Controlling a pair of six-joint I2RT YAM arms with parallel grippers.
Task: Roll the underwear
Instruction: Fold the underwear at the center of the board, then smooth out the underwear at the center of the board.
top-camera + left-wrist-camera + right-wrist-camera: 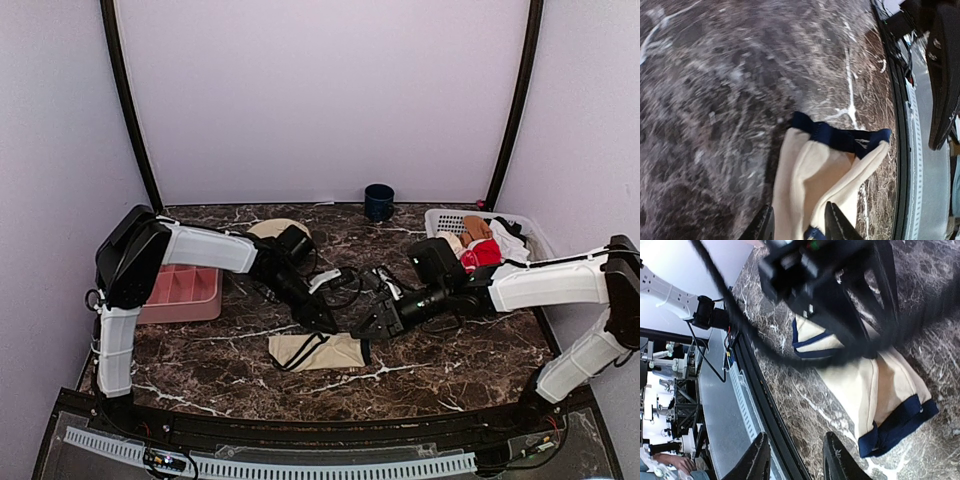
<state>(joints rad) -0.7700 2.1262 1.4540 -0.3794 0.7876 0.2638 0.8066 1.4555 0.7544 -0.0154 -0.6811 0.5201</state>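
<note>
Cream underwear (335,353) — dark-trimmed, seemingly folded — lies flat.

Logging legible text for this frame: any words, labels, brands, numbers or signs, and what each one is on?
No text can be read in any of the three views.
Underwear: there is a small white mark on the dark waistband, possibly a logo, but it is too blurred to read.
Dark blue mug: no print is visible on it.
</note>
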